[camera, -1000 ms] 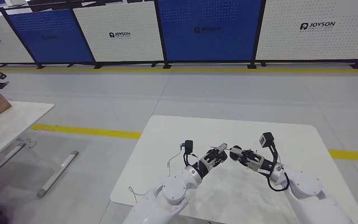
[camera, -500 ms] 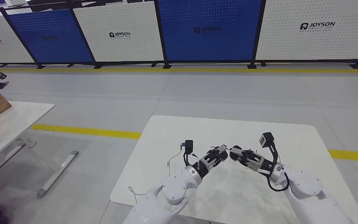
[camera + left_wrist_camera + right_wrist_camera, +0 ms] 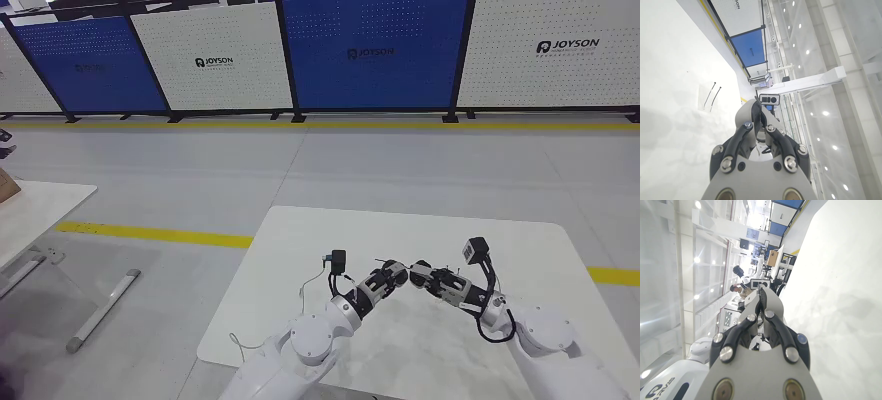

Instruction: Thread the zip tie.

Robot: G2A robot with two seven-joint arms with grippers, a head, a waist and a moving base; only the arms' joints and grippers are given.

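Note:
Above the middle of the white table (image 3: pixel 330 230) my two grippers meet tip to tip. The left gripper (image 3: pixel 396 269) (image 3: pixel 758 109) is shut on a thin black zip tie (image 3: pixel 757 100), whose end pokes out past the fingertips. Facing it, the right gripper (image 3: pixel 419 272) (image 3: pixel 760 294) is shut too, with a short black bit of the zip tie (image 3: pixel 759 286) sticking out of its tip. The stretch of tie between the two grippers is hidden by the fingers.
Two spare black zip ties (image 3: pixel 715 98) lie side by side on a clear sheet (image 3: pixel 702 100) on the table, off to one side of the left gripper. A second table (image 3: pixel 30 215) stands far left across the floor.
The left gripper has closed. The right one stays shut.

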